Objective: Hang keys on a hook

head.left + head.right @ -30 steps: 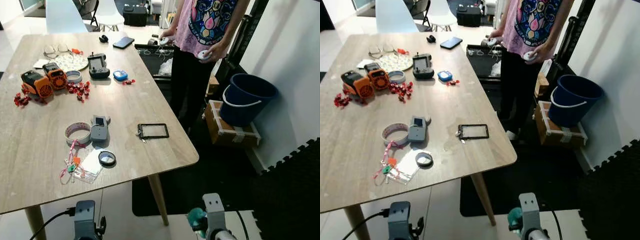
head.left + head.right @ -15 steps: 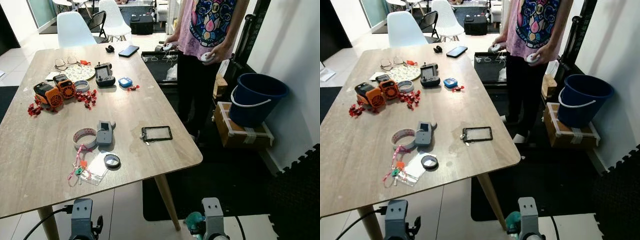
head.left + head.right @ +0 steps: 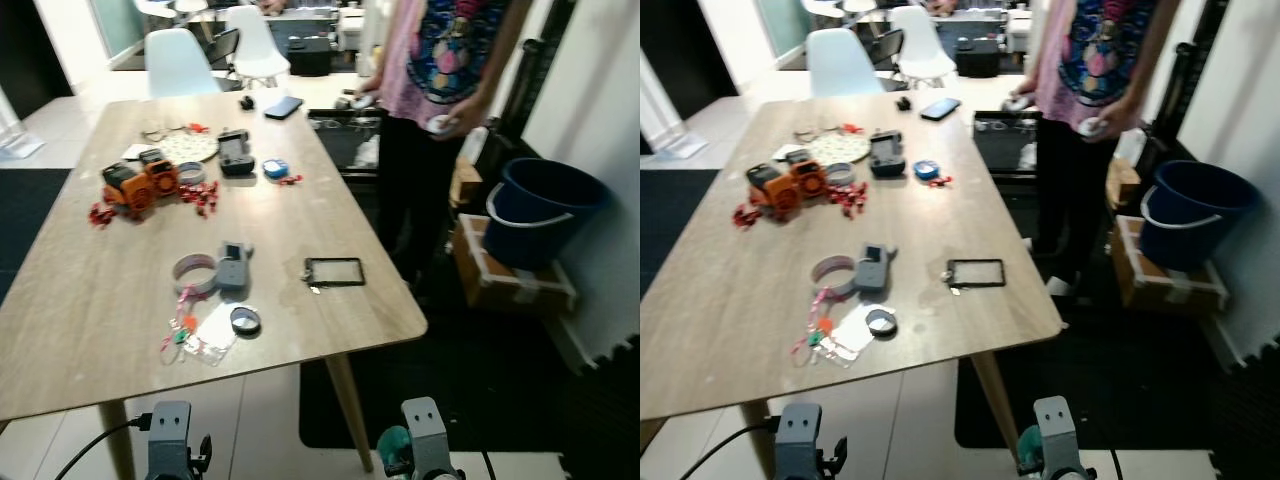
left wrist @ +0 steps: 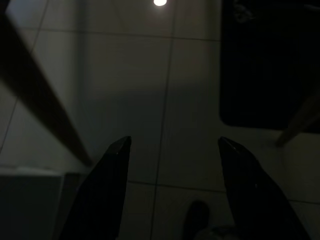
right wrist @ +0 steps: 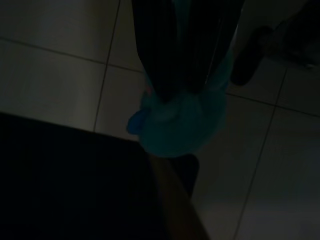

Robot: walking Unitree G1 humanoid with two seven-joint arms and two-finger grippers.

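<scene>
1. At the near edge of the head views, the robot's two arms hang low in front of the wooden table (image 3: 90, 330); the left gripper (image 4: 172, 145) points at the dim tiled floor (image 4: 150, 90) with its two black fingers spread wide and nothing between them.
2. The right gripper (image 5: 185, 85) has its dark fingers drawn close together around a teal, cloth-like object (image 5: 182, 120) — it is too dark to name it more exactly.
3. On the table's near part lies the bunch of keys (image 3: 182, 332) with pink, orange and green tags, touching a clear plastic card sleeve (image 3: 208, 338); a small round black-rimmed lid (image 3: 245, 320) sits just beside the sleeve.
4. Just beyond the keys stand a roll of tape (image 3: 194, 272) and a grey handheld device (image 3: 233, 266), side by side.
5. Toward the table's right side a thin black rectangular frame (image 3: 335, 272) lies flat, apart from the rest.
6. Farther back are two orange gadgets (image 3: 138, 184) among scattered red pieces, a patterned plate (image 3: 188, 147), a dark controller (image 3: 236, 154), a small blue round object (image 3: 275, 169) and a black phone (image 3: 284, 107).
7. Beyond the table's right edge a person in a pink printed shirt (image 3: 455, 50) stands holding white controllers; a dark blue bucket (image 3: 545, 210) rests on a taped box (image 3: 515, 285) — white chairs (image 3: 185, 62) stand at the far end.
</scene>
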